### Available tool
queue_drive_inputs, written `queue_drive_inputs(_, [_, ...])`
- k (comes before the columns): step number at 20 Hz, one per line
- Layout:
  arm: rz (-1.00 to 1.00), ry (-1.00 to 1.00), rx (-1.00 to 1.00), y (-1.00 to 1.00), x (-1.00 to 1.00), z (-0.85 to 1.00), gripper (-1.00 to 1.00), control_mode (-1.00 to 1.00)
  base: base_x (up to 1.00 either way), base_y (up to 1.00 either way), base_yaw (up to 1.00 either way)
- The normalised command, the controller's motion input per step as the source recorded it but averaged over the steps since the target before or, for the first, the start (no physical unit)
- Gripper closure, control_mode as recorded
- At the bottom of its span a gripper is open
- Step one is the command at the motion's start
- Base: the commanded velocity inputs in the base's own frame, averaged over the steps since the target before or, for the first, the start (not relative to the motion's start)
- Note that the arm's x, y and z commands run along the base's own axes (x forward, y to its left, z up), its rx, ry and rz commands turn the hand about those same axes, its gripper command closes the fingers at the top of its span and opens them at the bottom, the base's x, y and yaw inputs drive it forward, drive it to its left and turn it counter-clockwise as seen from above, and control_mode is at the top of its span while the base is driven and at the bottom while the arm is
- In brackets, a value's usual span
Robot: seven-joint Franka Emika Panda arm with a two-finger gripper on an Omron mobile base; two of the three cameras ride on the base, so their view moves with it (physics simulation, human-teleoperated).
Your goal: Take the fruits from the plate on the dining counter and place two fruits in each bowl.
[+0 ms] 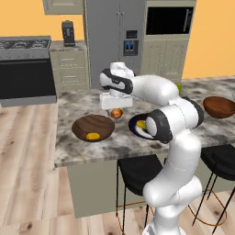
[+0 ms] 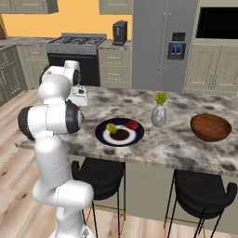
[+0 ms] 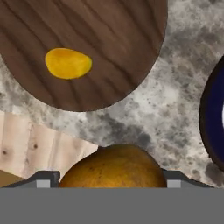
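My gripper [image 1: 116,112] hangs over the dining counter [image 1: 82,103] between the left bowl and the plate, shut on the orange fruit [image 1: 116,113], which bulges between the fingertips in the hand view [image 3: 114,168]. The left wooden bowl [image 1: 93,127] holds the yellow fruit [image 1: 93,136], seen below the hand too [image 3: 68,63]. On the dark blue plate [image 2: 103,133] lie the yellow-green fruit [image 2: 111,127] and the red fruit [image 2: 132,124]. The right wooden bowl [image 2: 210,127] sits farther right with nothing visible in it.
A small grey vase [image 2: 158,115] with a yellow-green sprig stands between the plate and the right bowl. Black stools [image 2: 100,174] are tucked under the counter's near edge. A stove [image 1: 26,69] and fridge [image 1: 117,32] line the back wall.
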Motion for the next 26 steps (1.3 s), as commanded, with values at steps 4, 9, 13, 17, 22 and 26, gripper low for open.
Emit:
queue_drive_inputs(4, [0.27,0.00,0.02,0.99,0.93,-0.76,1.00,-1.00,0.00,0.00,0.00])
queue_drive_inputs(9, [0.16,0.00,0.00,0.31,1.00,-0.86,1.00,-1.00,0.00,0.00,0.00])
queue_drive_inputs(13, [0.07,0.07,0.00,0.08,0.67,-0.67,1.00,-1.00,0.00,0.00,0.00])
queue_drive_inputs(17, [0.00,0.10,0.00,0.15,0.10,-0.47,1.00,-1.00,0.00,0.00,0.00])
queue_drive_inputs(22, [0.00,0.09,0.00,0.09,0.00,-0.16,-1.00,-1.00,0.00,0.00,0.00])
queue_drive_inputs(26, [0.00,0.01,0.00,0.00,0.00,0.00,-1.00,-1.00,0.00,0.00,0.00])
